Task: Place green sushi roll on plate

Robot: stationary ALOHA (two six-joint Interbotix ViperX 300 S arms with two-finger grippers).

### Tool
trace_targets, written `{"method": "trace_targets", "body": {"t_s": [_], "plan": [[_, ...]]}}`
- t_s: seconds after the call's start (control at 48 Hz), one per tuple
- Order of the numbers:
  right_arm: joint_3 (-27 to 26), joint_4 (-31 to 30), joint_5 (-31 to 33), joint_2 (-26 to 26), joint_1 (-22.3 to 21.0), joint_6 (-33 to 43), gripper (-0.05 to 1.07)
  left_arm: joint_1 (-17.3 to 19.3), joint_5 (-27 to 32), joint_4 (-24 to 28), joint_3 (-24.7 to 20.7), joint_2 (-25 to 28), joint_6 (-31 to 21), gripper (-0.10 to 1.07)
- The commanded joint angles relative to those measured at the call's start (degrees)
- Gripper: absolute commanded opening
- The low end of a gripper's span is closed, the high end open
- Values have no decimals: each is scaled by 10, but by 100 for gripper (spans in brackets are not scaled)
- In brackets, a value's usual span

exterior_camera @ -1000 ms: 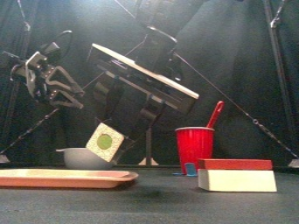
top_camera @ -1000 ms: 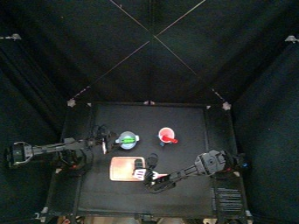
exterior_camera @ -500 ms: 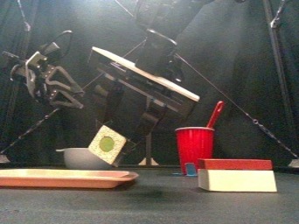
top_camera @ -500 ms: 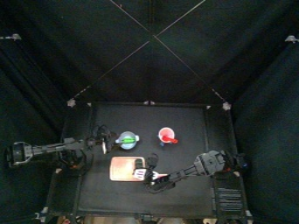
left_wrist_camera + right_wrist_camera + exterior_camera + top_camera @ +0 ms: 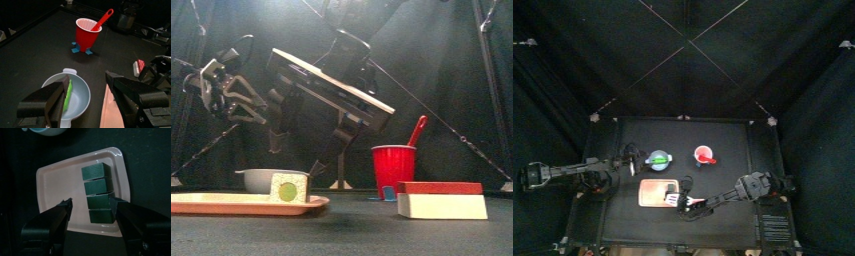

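The right pincer hangs open over the plate, where the green sushi roll lies flat and steady.

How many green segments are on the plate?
4. Segments of the green sushi roll lie in one row along the right side of the plate, between the open jaws of the right tool. The front view shows only the end one.
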Motion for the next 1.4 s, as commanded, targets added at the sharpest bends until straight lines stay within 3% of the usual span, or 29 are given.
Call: {"method": "trace_targets", "body": {"t_s": [0.0, 1.021, 1.375], "plan": [[-16, -1, -6, -11, -2, 3, 93, 0, -2, -1, -7, 1, 0, 93], [-3, 6, 30, -33, 13, -3, 93, 0, -2, -1, -7, 1, 0, 93], [-8, 10, 4, -20, 14, 3, 93, 0, -2, -1, -7, 0, 0, 93]]}}
